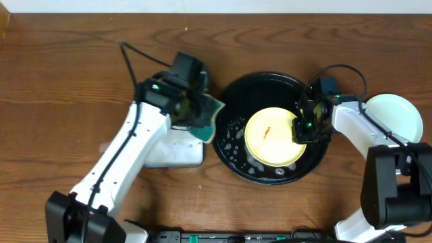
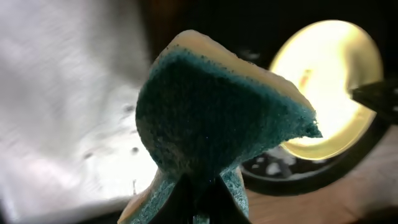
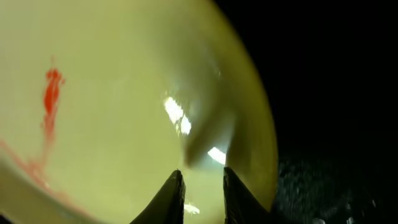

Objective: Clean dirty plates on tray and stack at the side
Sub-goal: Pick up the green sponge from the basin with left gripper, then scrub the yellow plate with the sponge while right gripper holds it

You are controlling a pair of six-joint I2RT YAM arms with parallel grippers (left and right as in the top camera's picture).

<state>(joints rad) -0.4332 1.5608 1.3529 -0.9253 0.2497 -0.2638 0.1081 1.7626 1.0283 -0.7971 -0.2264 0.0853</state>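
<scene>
Scrubbing should start at the red smear, judging by where the left claw hangs, clamped on the teal foam sponge. To its right, the small round yellow plate lies in the glossy black round tray. The right claw sits at the plate's rim, nearly closed, though I cannot tell if it grips.

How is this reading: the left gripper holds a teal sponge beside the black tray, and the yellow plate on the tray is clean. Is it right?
No. The yellow plate on the tray is dirty: the right wrist view shows a red smear on it. The left gripper holds the teal sponge.
</scene>
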